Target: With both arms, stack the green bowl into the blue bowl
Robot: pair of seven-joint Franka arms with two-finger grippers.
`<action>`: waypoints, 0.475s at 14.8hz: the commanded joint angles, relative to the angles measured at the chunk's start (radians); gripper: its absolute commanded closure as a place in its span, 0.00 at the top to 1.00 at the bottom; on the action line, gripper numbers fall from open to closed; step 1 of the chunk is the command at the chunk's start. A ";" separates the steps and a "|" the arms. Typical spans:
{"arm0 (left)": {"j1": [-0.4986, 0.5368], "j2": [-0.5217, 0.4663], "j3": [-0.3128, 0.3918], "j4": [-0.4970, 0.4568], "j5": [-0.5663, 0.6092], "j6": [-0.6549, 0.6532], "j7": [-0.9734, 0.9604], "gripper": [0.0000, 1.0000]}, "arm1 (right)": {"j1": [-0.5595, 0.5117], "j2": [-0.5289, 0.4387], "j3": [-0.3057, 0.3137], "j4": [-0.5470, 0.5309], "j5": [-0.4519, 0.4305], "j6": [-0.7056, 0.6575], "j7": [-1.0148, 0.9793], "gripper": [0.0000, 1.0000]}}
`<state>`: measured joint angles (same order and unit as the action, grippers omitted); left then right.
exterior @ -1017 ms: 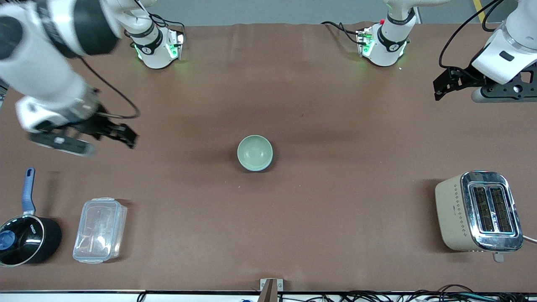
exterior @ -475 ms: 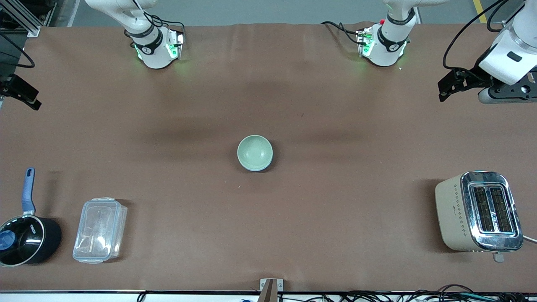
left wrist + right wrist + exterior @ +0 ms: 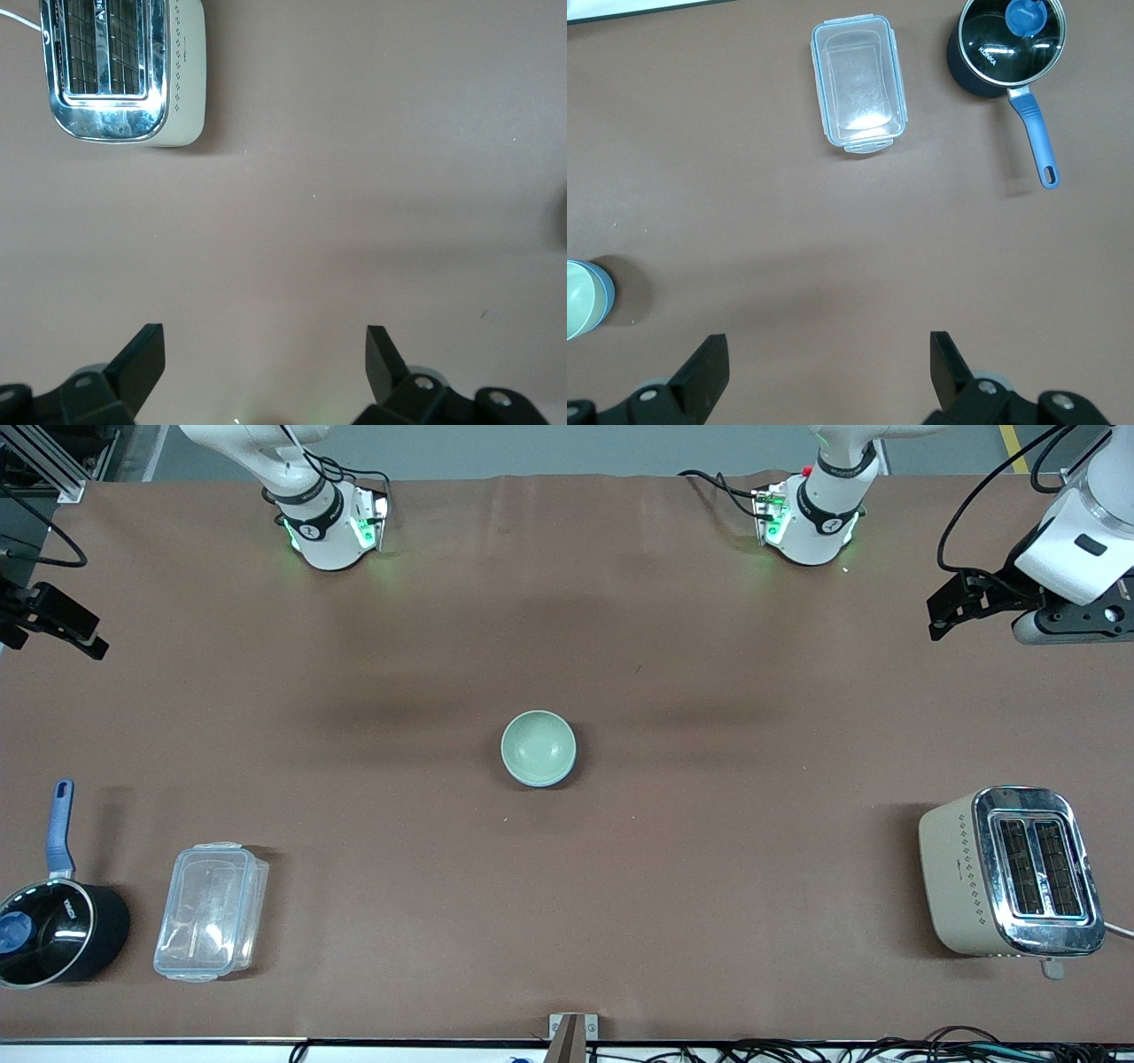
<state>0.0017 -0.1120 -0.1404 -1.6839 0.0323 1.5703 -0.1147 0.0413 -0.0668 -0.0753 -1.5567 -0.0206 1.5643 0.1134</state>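
Observation:
The pale green bowl (image 3: pixel 537 747) sits in the middle of the table, inside the blue bowl (image 3: pixel 574 757), of which only a thin blue edge shows. In the right wrist view the green bowl (image 3: pixel 578 299) shows at the frame's edge with the blue bowl's outside (image 3: pixel 606 296) around it. My left gripper (image 3: pixel 952 609) is open and empty, over the left arm's end of the table; in its own view (image 3: pixel 263 345) bare table lies below. My right gripper (image 3: pixel 66 627) is open and empty, over the right arm's end; it also shows in its own view (image 3: pixel 826 347).
A beige and chrome toaster (image 3: pixel 1010 872) stands near the left arm's end, also in the left wrist view (image 3: pixel 124 71). A clear lidded container (image 3: pixel 211 911) and a black saucepan with a blue handle (image 3: pixel 53 930) stand near the right arm's end, nearer the front camera.
My right arm has swung away from over the table out to the right arm's end. My left gripper has shifted slightly outward. The bowls have not moved.

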 commanded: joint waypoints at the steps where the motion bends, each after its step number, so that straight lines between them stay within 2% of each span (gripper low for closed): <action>1: 0.001 0.009 0.002 0.024 -0.006 -0.009 0.001 1.00 | -0.001 0.004 0.005 0.014 -0.001 -0.007 -0.009 1.00; 7: 0.001 0.031 0.002 0.049 -0.005 -0.009 0.017 1.00 | -0.003 0.004 0.005 0.012 -0.001 -0.012 -0.009 1.00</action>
<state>0.0017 -0.1052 -0.1404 -1.6784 0.0323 1.5703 -0.1130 0.0423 -0.0668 -0.0743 -1.5567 -0.0207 1.5612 0.1126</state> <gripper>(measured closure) 0.000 0.000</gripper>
